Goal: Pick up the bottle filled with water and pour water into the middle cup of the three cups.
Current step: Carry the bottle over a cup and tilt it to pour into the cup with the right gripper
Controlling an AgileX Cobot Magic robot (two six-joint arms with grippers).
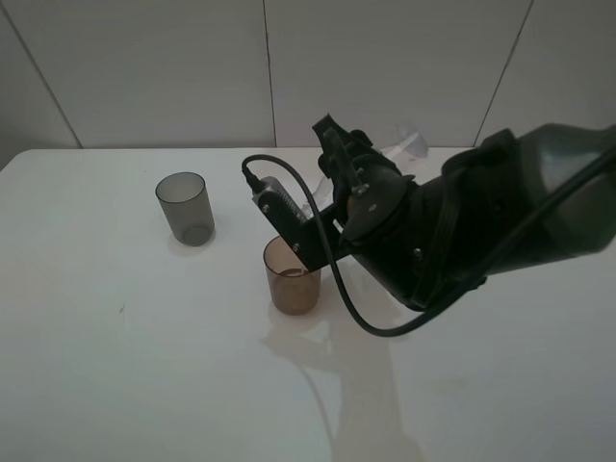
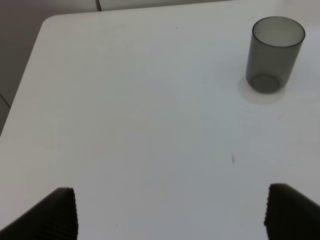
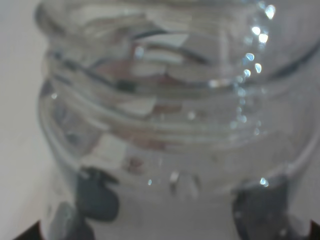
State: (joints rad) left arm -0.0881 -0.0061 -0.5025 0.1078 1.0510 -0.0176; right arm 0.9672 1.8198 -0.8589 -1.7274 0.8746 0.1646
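On a white tabletop before a white panelled wall, the small clear plastic bottle sits tilted in the right gripper, whose jaws are clamped around it just above the translucent amber-brown tumbler. The black right arm reaches in from the right, bent low over the table's middle. A smoky grey tumbler stands well apart to the left. The left gripper hovers, jaws spread wide, over bare table near the left edge.
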